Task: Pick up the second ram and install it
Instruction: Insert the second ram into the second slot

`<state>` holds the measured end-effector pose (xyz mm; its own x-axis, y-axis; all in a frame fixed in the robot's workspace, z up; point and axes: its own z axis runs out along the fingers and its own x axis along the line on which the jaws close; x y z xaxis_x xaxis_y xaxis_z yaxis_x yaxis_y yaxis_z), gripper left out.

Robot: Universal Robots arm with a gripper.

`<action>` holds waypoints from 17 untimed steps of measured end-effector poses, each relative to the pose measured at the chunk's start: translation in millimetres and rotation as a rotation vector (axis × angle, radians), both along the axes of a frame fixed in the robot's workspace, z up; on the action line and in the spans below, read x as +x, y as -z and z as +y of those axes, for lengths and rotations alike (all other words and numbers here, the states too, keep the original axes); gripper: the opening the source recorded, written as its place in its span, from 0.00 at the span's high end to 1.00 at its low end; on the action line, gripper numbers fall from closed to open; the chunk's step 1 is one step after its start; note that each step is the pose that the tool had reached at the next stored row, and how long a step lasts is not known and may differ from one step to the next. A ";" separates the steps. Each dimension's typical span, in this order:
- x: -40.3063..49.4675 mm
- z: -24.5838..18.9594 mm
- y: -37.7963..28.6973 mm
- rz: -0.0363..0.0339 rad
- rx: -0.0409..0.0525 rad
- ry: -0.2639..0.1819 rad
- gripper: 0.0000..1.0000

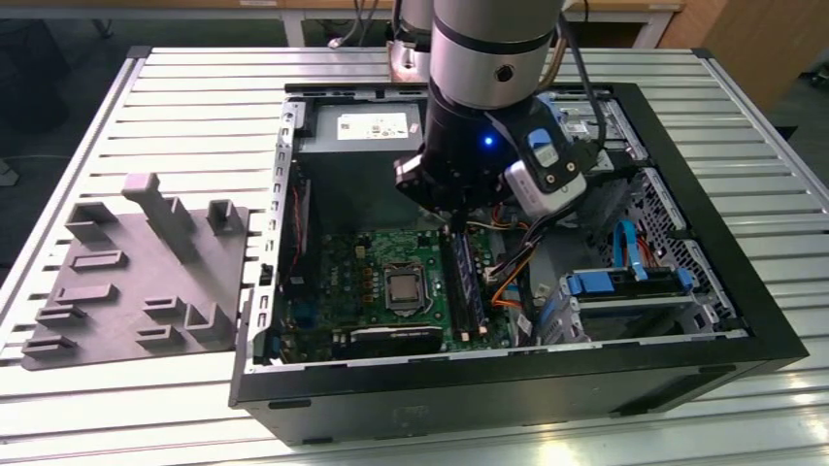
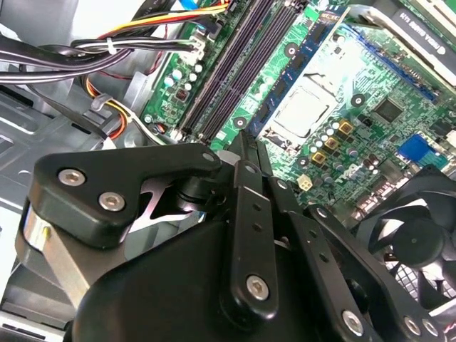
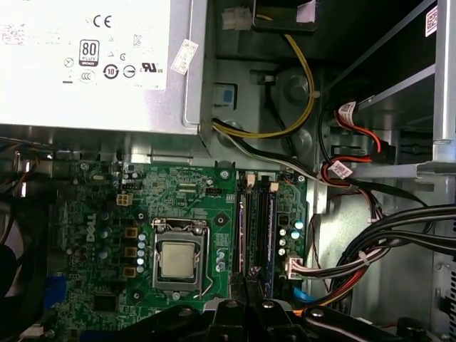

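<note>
The gripper's black linkage sits closest to the lens in both wrist views, and its two fingers are drawn together with no gap showing at the tips [image 2: 244,142] [image 3: 249,281]. The second ram is pinched between them.

In the exterior view, taking the processor [image 1: 406,288] as the centre of the dial, the gripper [image 1: 456,225] hangs from the arm at about one o'clock, inside the open computer case [image 1: 518,374]. Its tips are just above the far end of the memory slots [image 3: 258,228]. The second ram [image 1: 467,286] is held on edge at the fingertips, above those slots at three o'clock, just beside the processor. It runs as a long dark strip from under the fingertips toward the case's near wall. How many sticks stand in the slots below is hard to tell.

The green motherboard [image 1: 349,282] [image 3: 185,192] lies flat on the case floor around the processor [image 3: 177,259] [image 2: 306,107]. The silver power supply [image 1: 363,121] [image 3: 92,64] is at twelve o'clock. Bundled cables [image 3: 370,249] [image 2: 107,50] run between three and four o'clock, with a blue drive bracket [image 1: 622,282] farther out at three. A black fan [image 2: 413,242] shows in the second wrist view near the board's edge.

Outside the case at nine o'clock, well apart from the gripper, the grey tray [image 1: 130,282] with raised blocks lies on the slatted table [image 1: 194,87].
</note>
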<state>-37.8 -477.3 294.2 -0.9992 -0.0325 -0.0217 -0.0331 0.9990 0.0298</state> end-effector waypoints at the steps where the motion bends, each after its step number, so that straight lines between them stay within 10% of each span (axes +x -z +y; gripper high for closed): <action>1: 0.0 0.0 0.7 0.0000 0.0001 0.000 0.89; 17: 0.9 0.0 7.8 0.0000 -0.0001 0.008 0.89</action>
<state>-36.8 -477.3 286.5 -0.9995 -0.0244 -0.0216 -0.0251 0.9992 0.0297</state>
